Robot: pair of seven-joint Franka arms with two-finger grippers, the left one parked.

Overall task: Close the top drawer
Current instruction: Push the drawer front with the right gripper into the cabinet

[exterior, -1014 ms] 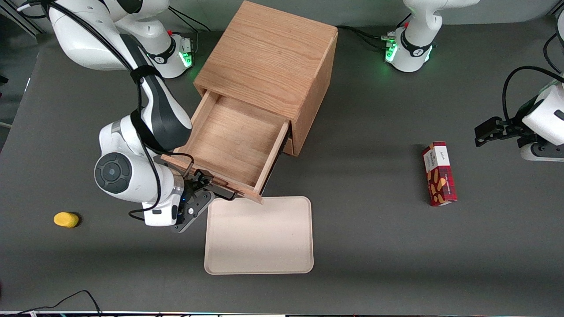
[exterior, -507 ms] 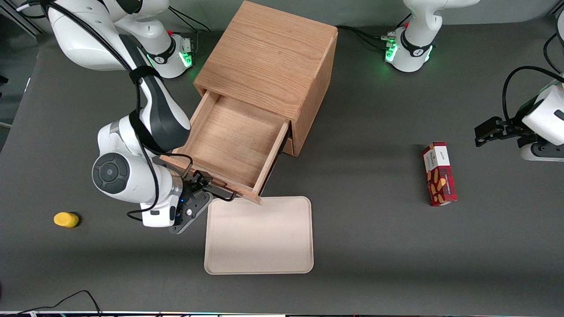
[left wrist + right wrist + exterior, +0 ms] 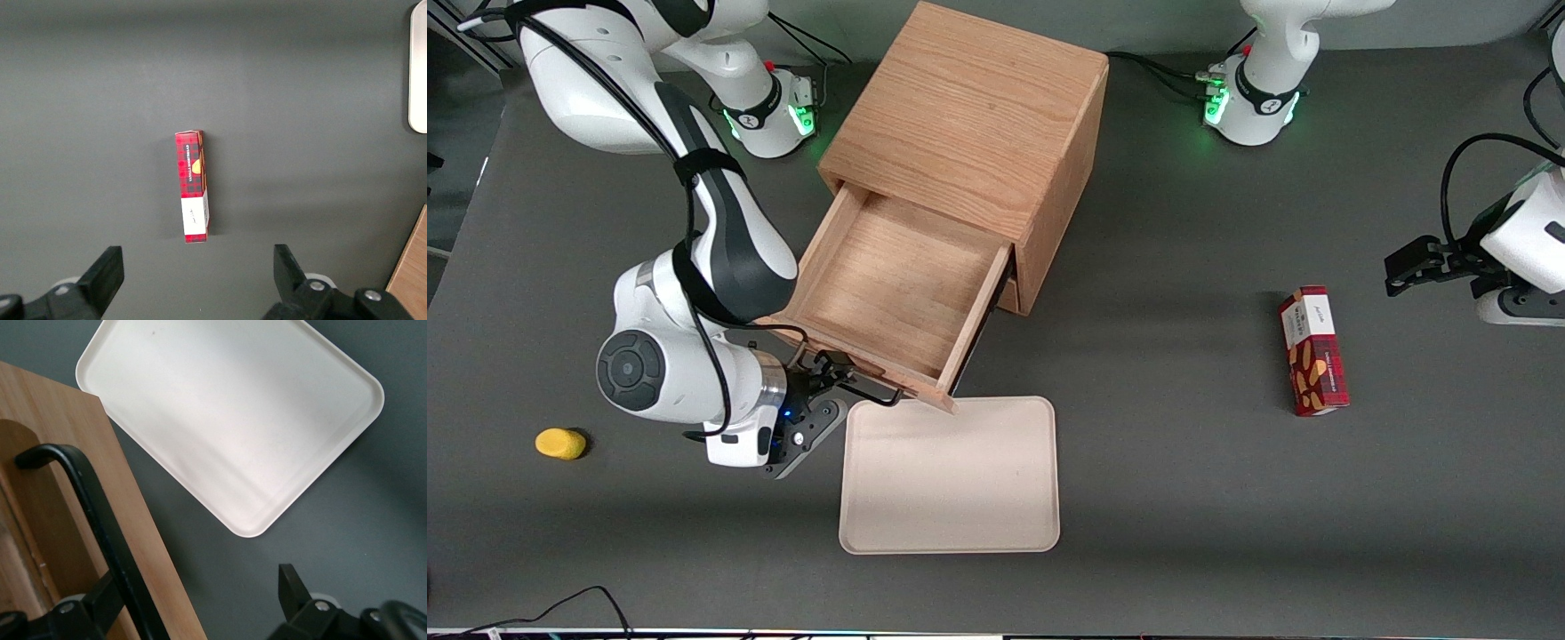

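We see dark grey table (image 3: 1156, 498). On it wooden cabinet (image 3: 969, 116) stands, its top drawer (image 3: 889, 284) pulled out. Cream tray (image 3: 950, 476) lies flat, nearer to front camera than drawer front. Yellow small object (image 3: 560, 443) lies toward working arm's end. Red snack box (image 3: 1312, 350) lies toward parked arm's end, well apart from tray. Gripper (image 3: 831, 378) hangs at drawer handle, above table, fingers spread either side of bar.

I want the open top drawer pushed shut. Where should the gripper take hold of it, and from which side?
Probably the black handle on the top drawer front, approached from in front of the drawer. The bar stands off the wood, leaving a gap for a finger. The gripper is open, one finger by the bar.
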